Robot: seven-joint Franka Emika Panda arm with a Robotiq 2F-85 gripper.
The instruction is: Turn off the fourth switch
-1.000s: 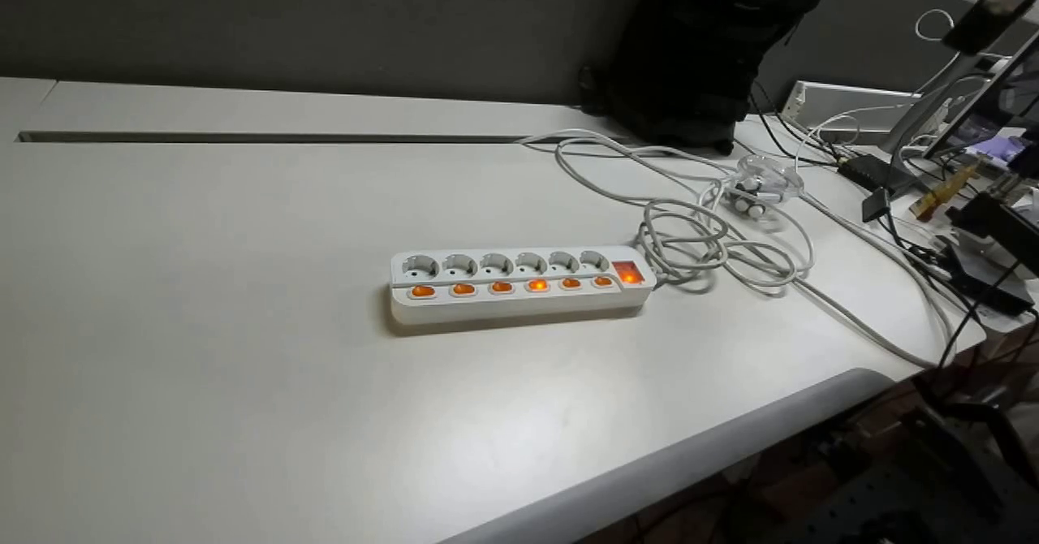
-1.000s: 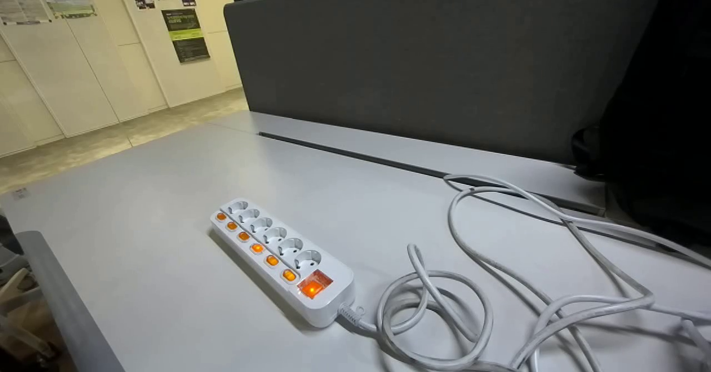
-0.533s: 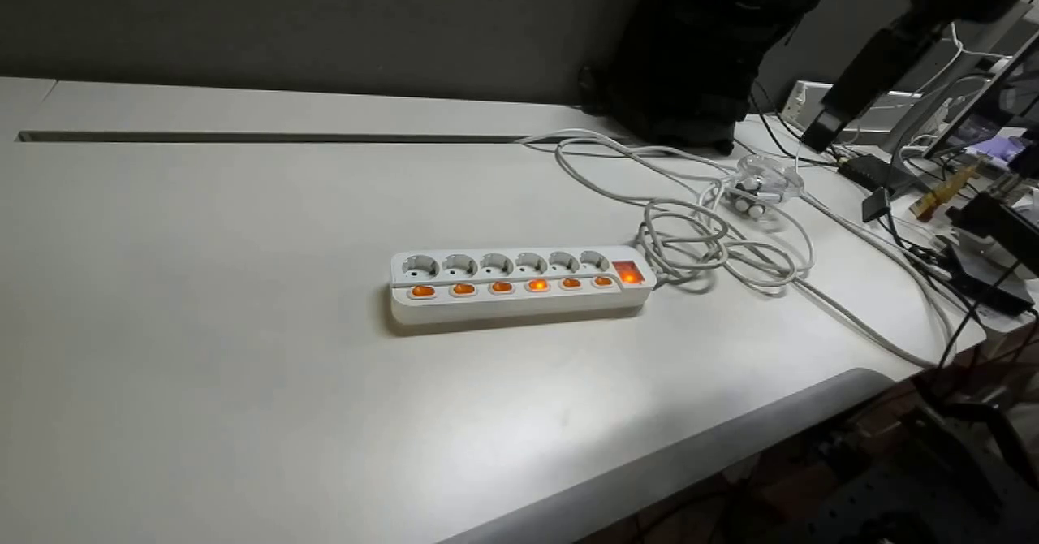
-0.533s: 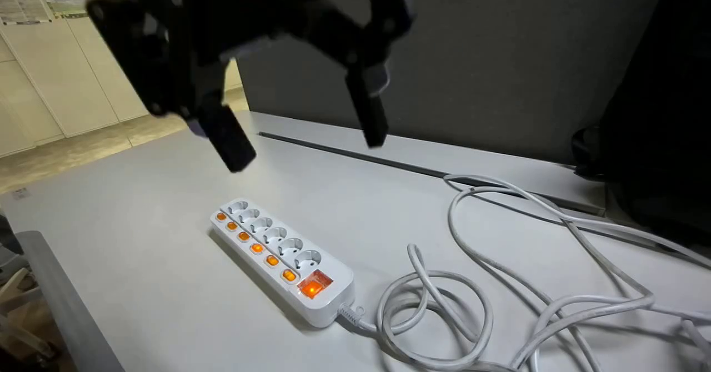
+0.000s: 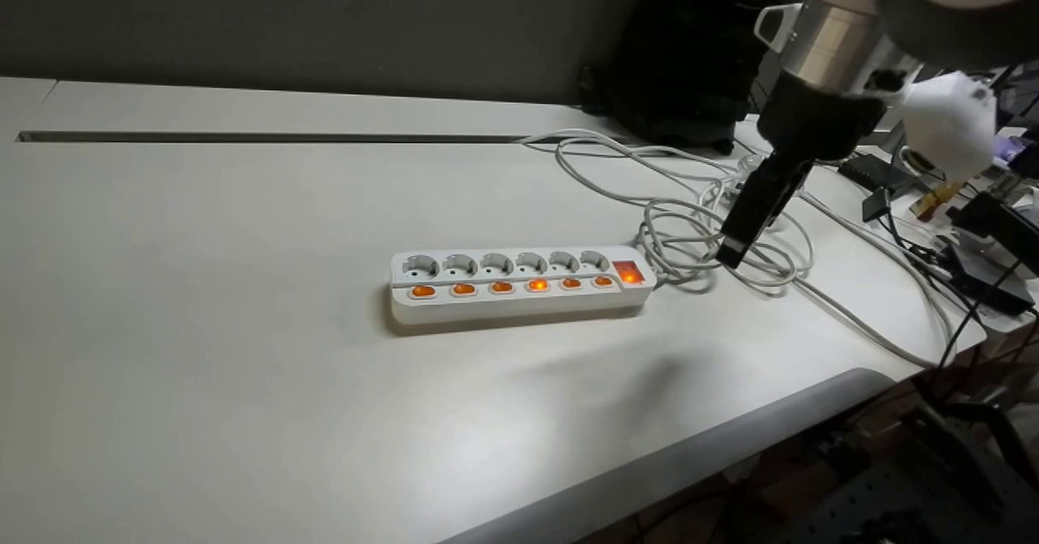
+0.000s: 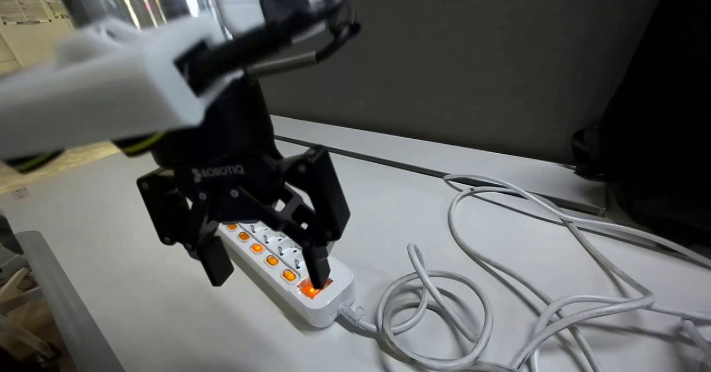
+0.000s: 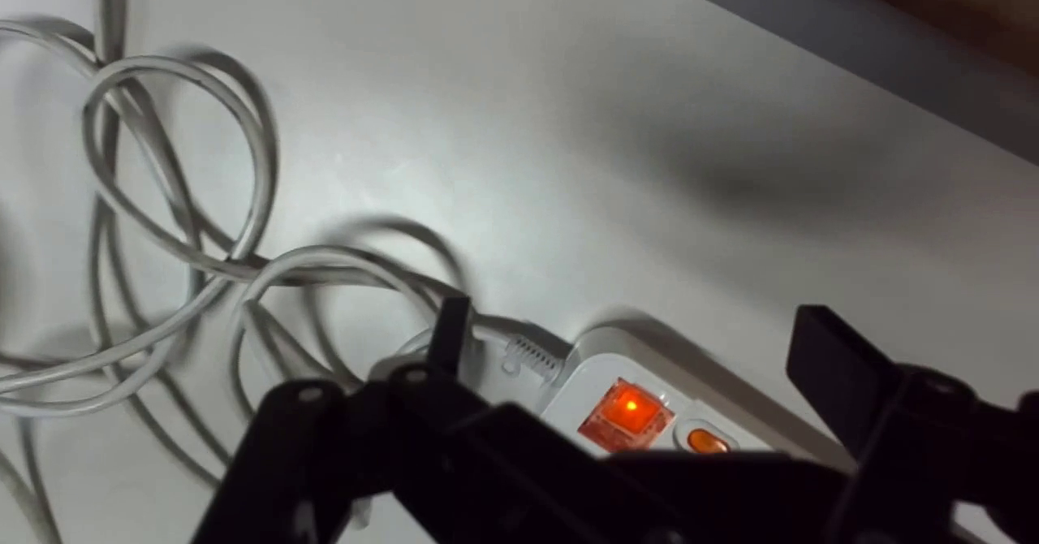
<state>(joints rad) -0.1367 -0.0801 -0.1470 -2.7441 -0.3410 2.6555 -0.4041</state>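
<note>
While I am standing beside this pale table (image 5: pixel 203 349), the black gripper (image 6: pixel 270 279) is hovering above it, near the end of the white power strip (image 5: pixel 519 310) where a grey cord (image 7: pixel 215 265) is joining, and its jaws are standing wide apart, released. The strip is lying flat on the table, its six sockets (image 5: pixel 497 265) facing up and a row of small orange switches (image 5: pixel 502 287) running along beside them. Counting from the end away from the cord, the fourth switch (image 5: pixel 537 285) is sitting in that row and glowing brighter than its small neighbours (the big red rocker (image 5: pixel 628 273) by the cord is shining too). In an exterior view, the fingers (image 5: pixel 751 211) are slanting down past that corded end, apart from the strip, while the robot arm (image 5: pixel 832 45) is leaning above them. In an exterior view, a fingertip (image 6: pixel 318 266) is crossing in front of the rocker and hiding part of it. In the wrist view, the rocker is showing between the two fingers. The cord is sprawling in loops across the table, and a soft shadow (image 5: pixel 661 373) is spreading over the surface near the strip. Behind all this, a dark partition (image 5: pixel 284 32) is rising, and a black backpack (image 5: pixel 690 49) is standing in front of it.
</note>
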